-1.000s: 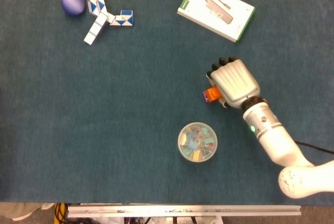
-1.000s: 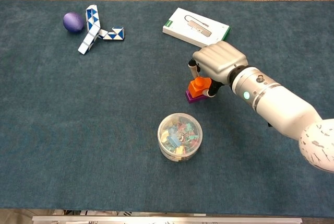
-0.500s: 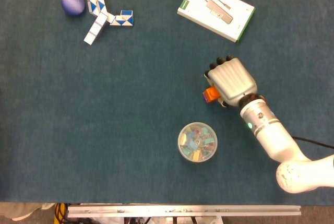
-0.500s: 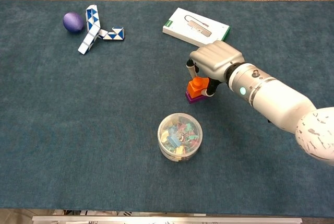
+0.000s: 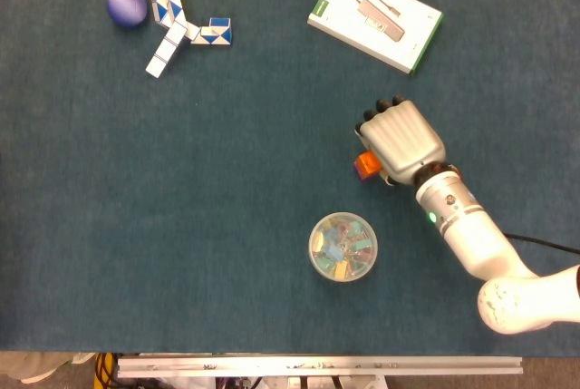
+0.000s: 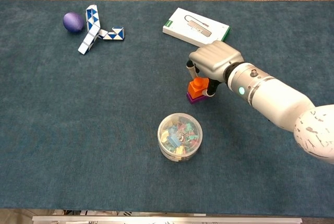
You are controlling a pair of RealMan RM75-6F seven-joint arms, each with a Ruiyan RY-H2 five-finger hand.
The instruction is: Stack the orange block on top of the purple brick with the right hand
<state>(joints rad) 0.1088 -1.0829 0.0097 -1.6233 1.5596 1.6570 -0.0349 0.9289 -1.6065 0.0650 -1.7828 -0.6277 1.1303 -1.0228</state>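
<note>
The right hand (image 6: pixel 215 63) grasps the orange block (image 6: pixel 198 84), which sits atop the purple brick (image 6: pixel 195 97) on the blue bench (image 6: pixel 104 130).

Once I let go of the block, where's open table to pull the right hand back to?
Bare cloth runs right of the right hand, below the white box. The wide left middle, between the folding puzzle and the clip tub, is free too. It is crowded at the orange block on the purple brick.
</note>
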